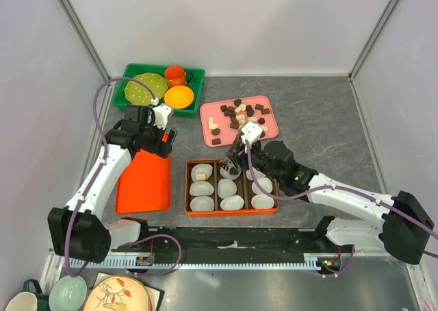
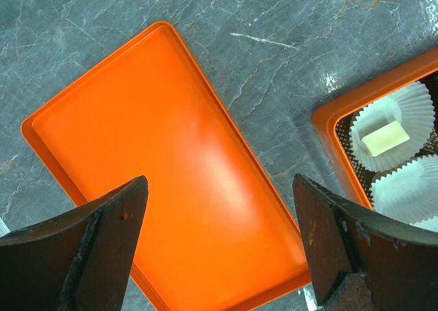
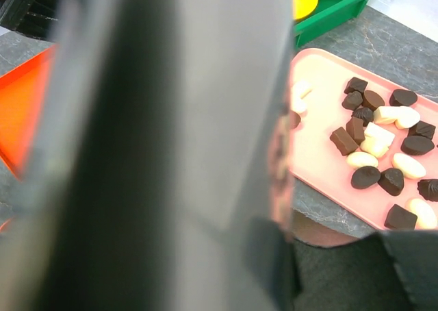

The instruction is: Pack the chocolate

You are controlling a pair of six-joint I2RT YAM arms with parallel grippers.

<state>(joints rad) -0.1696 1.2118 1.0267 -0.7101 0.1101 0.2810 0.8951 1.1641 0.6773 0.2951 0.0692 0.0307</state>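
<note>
The chocolate (image 1: 241,114) lies as several dark and cream pieces on a pink tray (image 1: 209,112); the right wrist view shows the same chocolate (image 3: 380,146) close up. One cream piece (image 2: 385,138) sits in a white paper cup (image 1: 202,170) at the far left of the orange box (image 1: 231,210). My right gripper (image 1: 231,163) hangs over the box's far middle cup. A blurred grey finger (image 3: 171,153) fills most of its wrist view, hiding its jaws. My left gripper (image 2: 219,188) stands open and holds nothing above the orange tray (image 2: 171,167).
The orange box holds several white paper cups (image 1: 231,203). A green bin (image 1: 130,98) with a green plate, an orange cup and a yellow bowl stands at the back left. Dishes (image 1: 68,292) lie at the near left corner. Grey walls close in the table.
</note>
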